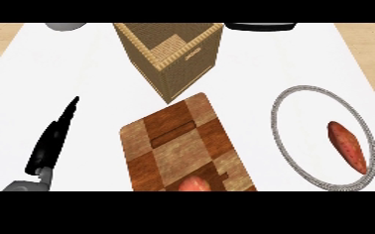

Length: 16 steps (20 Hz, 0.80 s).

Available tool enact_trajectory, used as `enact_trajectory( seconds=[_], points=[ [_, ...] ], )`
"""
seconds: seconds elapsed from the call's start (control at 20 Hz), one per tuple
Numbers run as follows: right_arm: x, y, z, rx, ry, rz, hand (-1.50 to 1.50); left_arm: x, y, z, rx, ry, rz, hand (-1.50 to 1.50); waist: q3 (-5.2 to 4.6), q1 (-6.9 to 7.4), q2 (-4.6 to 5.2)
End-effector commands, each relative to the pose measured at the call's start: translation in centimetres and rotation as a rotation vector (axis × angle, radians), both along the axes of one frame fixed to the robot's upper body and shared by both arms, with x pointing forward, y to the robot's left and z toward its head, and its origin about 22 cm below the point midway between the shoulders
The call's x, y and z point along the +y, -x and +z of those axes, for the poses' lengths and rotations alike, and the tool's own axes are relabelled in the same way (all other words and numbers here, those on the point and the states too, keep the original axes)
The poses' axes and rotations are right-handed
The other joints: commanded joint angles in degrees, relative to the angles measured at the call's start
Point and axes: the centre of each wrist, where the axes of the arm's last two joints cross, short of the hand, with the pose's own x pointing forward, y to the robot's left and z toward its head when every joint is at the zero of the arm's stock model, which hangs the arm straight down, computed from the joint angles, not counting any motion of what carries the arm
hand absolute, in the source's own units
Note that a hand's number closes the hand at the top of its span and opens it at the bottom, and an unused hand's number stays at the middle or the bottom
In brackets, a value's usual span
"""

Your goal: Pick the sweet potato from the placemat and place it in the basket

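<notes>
Okay, left hand (pixel 50 144) sits low at the near left of the white counter (pixel 95 79), seen edge-on, fingers stretched out straight and pointing away, holding nothing at all. Just right of it, at near centre, lies a checkered wooden cutting board (pixel 183 139), with a rounded reddish item (pixel 194 184) at its near edge, cut off by the frame. Beyond the board stands the woven basket (pixel 187 64), tall and square, open at the top. Over on the right, the sweet potato (pixel 346 146) lies lengthwise on the oval placemat (pixel 307 124), well apart from hand and basket. Far corners: a grey object (pixel 66 26) left, a black one (pixel 260 26) right.
</notes>
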Motion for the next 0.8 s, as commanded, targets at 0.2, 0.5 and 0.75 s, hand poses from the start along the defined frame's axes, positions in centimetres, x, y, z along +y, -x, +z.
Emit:
enact_trajectory(
  seconds=[0.2, 0.5, 0.75],
  points=[
    [1.4, -3.9, -2.8, -0.022, -0.054, -0.016, -1.50, -0.2, -0.1, -0.3, 0.004, 0.012, 0.000, 0.00, 1.81, 1.01, 0.63],
    [0.2, -6.2, -2.3, -0.022, -0.033, -0.054, -1.50, -1.3, -0.3, -1.0, 0.001, -0.002, 0.006, 0.00, 1.78, 0.93, 0.69],
    [0.0, -6.4, -3.1, 0.005, -0.055, -0.067, -1.50, -1.3, 1.2, -1.4, 0.015, 0.005, 0.014, 0.00, 1.79, 1.12, 0.60]
  ],
)
